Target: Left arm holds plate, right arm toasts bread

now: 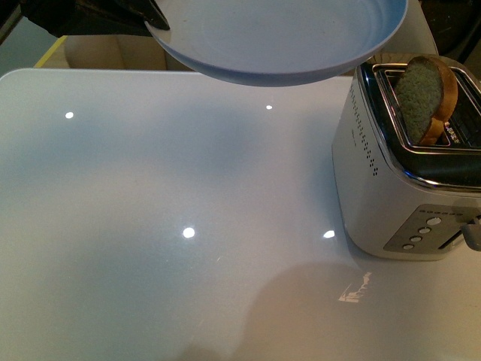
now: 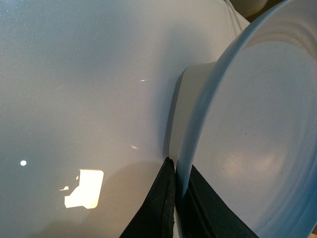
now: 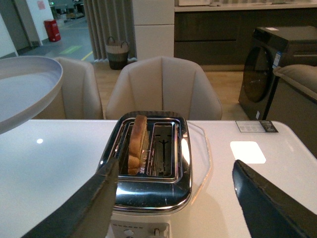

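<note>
My left gripper (image 1: 154, 19) is shut on the rim of the pale blue-grey plate (image 1: 285, 37) and holds it in the air over the far side of the table, left of the toaster. In the left wrist view the black fingers (image 2: 158, 208) pinch the plate (image 2: 257, 139) edge-on. The bread (image 1: 426, 96) stands in the left slot of the silver toaster (image 1: 391, 180), its top sticking out; it also shows in the right wrist view (image 3: 136, 144). My right gripper (image 3: 178, 198) is open and empty, just in front of and above the toaster (image 3: 148, 183).
The white glossy table (image 1: 165, 226) reflects ceiling lights. Beige chairs (image 3: 163, 87) stand behind the table, with a dark appliance (image 3: 277, 64) at the far right. The toaster's second slot (image 3: 163, 148) is empty.
</note>
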You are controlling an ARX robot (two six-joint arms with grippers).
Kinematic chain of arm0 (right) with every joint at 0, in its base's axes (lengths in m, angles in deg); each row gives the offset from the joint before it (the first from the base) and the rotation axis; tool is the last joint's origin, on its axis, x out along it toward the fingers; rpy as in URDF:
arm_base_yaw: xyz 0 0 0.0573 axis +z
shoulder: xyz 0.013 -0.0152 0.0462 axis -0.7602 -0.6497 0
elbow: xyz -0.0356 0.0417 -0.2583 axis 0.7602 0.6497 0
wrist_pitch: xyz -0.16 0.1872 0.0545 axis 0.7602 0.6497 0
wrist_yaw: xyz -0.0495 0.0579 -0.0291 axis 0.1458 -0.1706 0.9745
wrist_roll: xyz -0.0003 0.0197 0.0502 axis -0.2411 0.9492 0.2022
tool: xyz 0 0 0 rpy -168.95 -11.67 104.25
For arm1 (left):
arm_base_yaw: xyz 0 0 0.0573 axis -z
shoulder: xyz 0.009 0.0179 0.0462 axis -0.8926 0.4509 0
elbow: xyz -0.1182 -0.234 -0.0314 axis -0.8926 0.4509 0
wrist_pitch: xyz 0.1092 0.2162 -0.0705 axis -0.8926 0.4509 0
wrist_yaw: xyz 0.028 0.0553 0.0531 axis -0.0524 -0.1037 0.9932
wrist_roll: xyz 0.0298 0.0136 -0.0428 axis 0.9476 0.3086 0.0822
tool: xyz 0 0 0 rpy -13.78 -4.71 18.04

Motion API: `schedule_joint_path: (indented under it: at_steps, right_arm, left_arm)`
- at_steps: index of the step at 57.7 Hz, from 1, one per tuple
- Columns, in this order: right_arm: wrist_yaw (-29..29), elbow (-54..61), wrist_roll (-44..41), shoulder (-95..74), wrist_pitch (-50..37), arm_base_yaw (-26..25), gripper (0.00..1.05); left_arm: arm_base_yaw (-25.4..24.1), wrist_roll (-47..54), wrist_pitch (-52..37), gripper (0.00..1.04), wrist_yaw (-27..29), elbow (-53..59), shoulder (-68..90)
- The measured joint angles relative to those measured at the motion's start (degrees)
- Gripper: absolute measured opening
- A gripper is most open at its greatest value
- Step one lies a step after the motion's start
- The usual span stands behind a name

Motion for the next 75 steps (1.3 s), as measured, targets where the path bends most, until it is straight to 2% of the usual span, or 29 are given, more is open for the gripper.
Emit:
schedule_joint_path:
  at_steps: [9,11,36,39,40,41,43,46,51,63,75]
  right_arm:
    - [0.0,0.0,0.0,0.0,0.0,0.0,0.95]
    - [0.0,0.0,0.0,0.0,0.0,0.0,0.97]
    - [0.0,0.0,0.0,0.0,0.0,0.0,0.96]
    - [0.0,0.0,0.0,0.0,0.0,0.0,0.96]
    - [0.0,0.0,0.0,0.0,0.0,0.0,0.96]
    - [0.0,0.0,0.0,0.0,0.0,0.0,0.96]
    - [0.0,0.0,0.0,0.0,0.0,0.0,0.96]
    - [0.0,0.0,0.0,0.0,0.0,0.0,0.96]
    - [0.0,0.0,0.0,0.0,0.0,0.0,0.96]
    - [0.0,0.0,0.0,0.0,0.0,0.0,0.96]
    - [0.0,0.0,0.0,0.0,0.0,0.0,0.96]
  left_arm:
    - [0.0,0.0,0.0,0.03,0.0,0.0,0.0]
    - [0.0,0.0,0.0,0.03,0.0,0.0,0.0]
    - [0.0,0.0,0.0,0.03,0.3,0.0,0.0]
    - [0.6,1.6,-2.1,0.03,4.7,0.4,0.0]
    - [0.9,2.7,-3.3,0.03,8.7,0.4,0.0]
    - [1.0,2.9,-3.5,0.03,9.5,0.4,0.0]
    - [1.3,4.2,-4.6,0.03,15.3,0.4,-0.2]
    - [1.0,4.8,-4.6,0.03,16.5,0.4,-0.5]
    - [-0.1,4.5,-4.6,0.03,15.1,0.4,-0.9]
    - [-7.6,5.6,-6.5,0.03,10.5,0.3,-1.0]
    - [-18.4,10.2,-12.8,0.03,6.8,1.6,4.8]
